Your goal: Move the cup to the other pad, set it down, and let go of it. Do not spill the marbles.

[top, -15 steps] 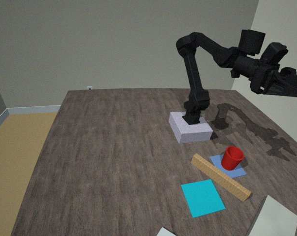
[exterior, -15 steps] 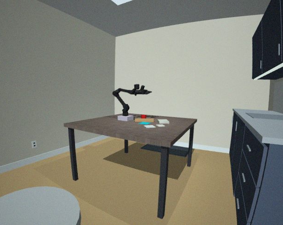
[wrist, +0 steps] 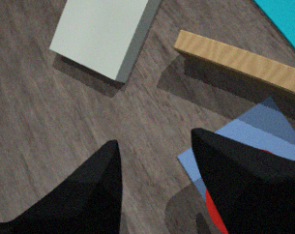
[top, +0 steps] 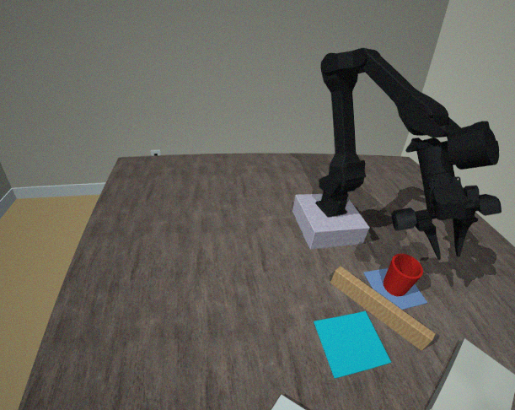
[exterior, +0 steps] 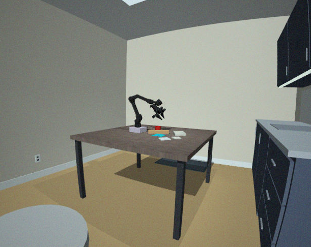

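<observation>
Cup (top: 400, 277) (exterior: 157, 127) (wrist: 216, 216) stands upright on 1 blue pad (top: 411, 301) (wrist: 243, 130), contents hidden.

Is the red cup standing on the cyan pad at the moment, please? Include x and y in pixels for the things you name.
No, the red cup (top: 397, 282) (exterior: 157, 127) stands on the blue pad (top: 410, 301) (wrist: 243, 128), across the wooden bar (top: 383, 309) (exterior: 158, 131) (wrist: 243, 63) from the cyan one.

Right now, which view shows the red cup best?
Top: the red cup shows rim, side wall and base edge. Exterior: small, lower part hidden. Wrist: only red slivers around a gripper finger.
</observation>
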Available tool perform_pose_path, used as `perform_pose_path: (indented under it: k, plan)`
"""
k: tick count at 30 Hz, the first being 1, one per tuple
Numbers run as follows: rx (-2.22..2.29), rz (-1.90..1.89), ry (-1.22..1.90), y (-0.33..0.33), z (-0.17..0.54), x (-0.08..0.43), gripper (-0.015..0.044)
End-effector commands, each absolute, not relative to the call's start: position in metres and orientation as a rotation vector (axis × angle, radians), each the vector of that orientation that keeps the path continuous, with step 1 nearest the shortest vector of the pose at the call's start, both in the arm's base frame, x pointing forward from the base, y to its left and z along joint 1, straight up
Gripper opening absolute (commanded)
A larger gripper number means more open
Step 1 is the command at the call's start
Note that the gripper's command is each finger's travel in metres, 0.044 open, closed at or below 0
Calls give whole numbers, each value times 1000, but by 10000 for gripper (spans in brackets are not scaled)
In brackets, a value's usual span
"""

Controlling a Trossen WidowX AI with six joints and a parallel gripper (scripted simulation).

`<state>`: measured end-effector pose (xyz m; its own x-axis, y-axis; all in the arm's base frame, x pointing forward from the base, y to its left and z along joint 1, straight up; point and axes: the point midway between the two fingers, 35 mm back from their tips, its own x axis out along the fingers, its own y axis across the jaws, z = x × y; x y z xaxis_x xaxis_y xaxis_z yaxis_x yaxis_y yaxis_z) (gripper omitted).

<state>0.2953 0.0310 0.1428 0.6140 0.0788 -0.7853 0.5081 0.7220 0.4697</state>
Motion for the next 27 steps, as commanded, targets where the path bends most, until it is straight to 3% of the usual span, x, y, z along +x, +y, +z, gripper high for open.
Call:
perform_pose_path:
  k: [1,27]
  plan:
    - [956,-821,1290,34,87,229,148]
    - [969,-932,1335,29,65,223,148]
